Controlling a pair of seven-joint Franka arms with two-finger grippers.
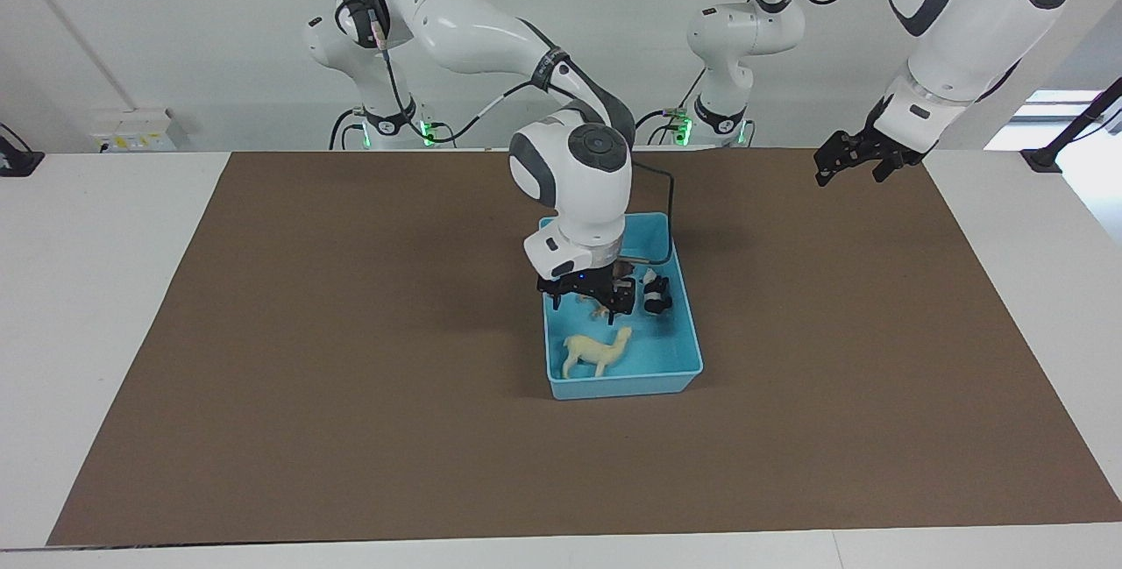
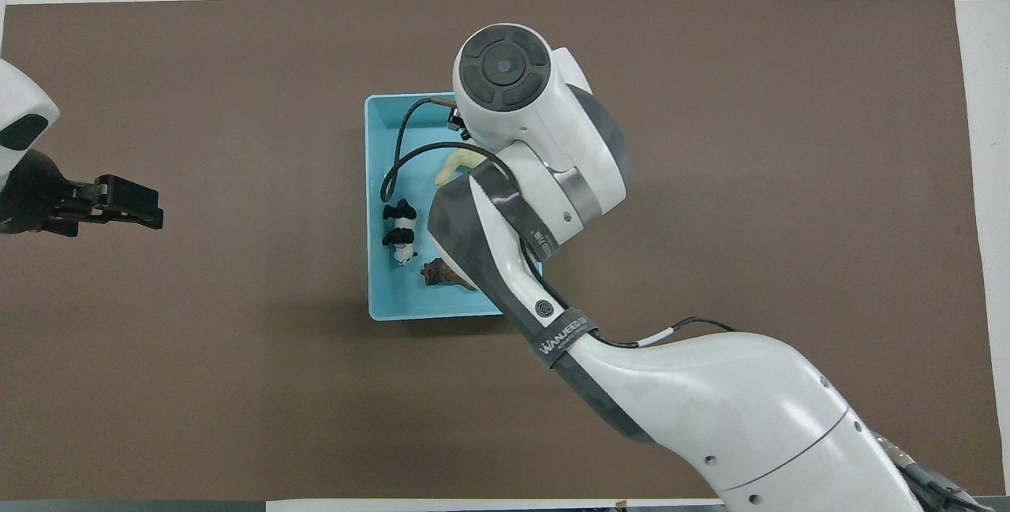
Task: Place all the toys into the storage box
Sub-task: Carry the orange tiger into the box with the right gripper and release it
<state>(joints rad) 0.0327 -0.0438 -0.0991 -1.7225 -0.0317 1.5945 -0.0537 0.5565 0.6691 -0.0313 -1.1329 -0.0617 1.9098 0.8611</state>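
Note:
The light blue storage box (image 1: 614,385) (image 2: 383,141) sits mid-mat. Inside it I see the cream-white alpaca (image 1: 596,352) (image 2: 456,165) at the end farthest from the robots, the panda (image 1: 656,293) (image 2: 400,229) along the wall toward the left arm's end, and the brown lion (image 1: 622,269) (image 2: 440,271) nearest the robots, partly hidden. My right gripper (image 1: 589,299) hangs open low over the box. The orange tiger (image 1: 600,311) lies just beneath it, mostly covered. In the overhead view the right arm hides its own gripper. My left gripper (image 1: 846,161) (image 2: 130,204) waits open over the mat.
A brown mat (image 1: 351,376) covers the table, with white table margins around it. The right arm's cable (image 2: 394,169) loops over the box.

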